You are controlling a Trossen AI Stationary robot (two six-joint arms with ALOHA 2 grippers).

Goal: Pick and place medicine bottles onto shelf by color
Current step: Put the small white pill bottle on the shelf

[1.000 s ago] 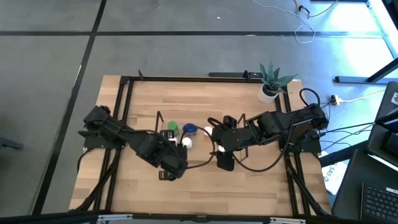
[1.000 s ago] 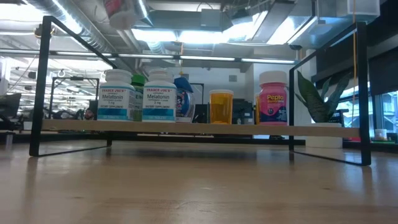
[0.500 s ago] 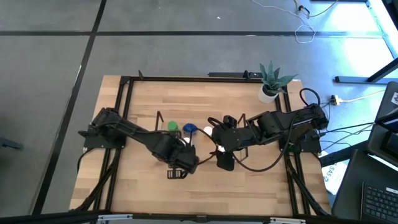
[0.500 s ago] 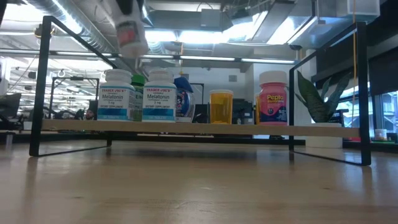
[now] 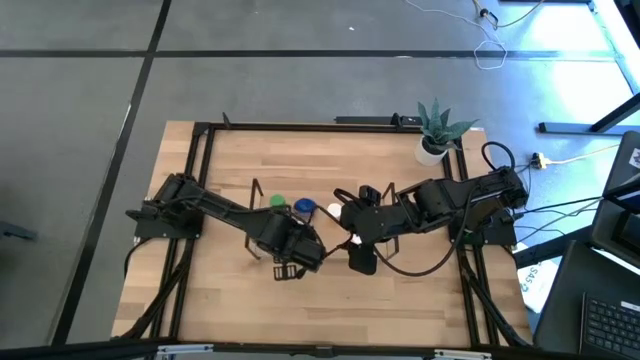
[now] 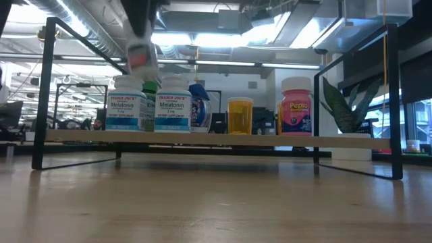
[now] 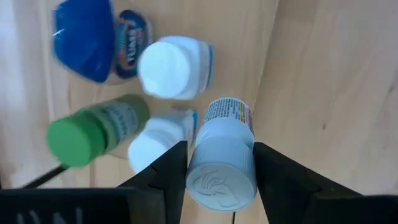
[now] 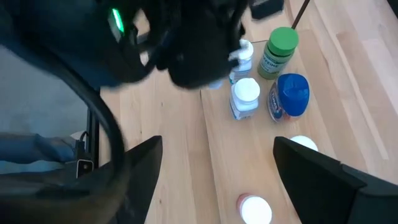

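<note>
Light wood table (image 5: 230,160) of butcher-block planks, edged by a black frame (image 5: 205,150). Grey floor (image 5: 80,120) around it, crossed by dark seam lines. White-potted green plant (image 5: 437,130) at the table's far right corner. Loose cables (image 5: 560,160) on the floor beyond the table's right edge; laptop keyboard (image 5: 610,325) at the lower right. Low view: open industrial ceiling with silver ducts (image 6: 88,30) and bright light panels (image 6: 202,37); window (image 6: 415,121) at right.

Potted green plant (image 5: 438,128) at far right corner of wood table (image 5: 240,160). Black frame (image 5: 205,150) edges table. Cables (image 5: 490,45) lie on grey floor (image 5: 80,100).
</note>
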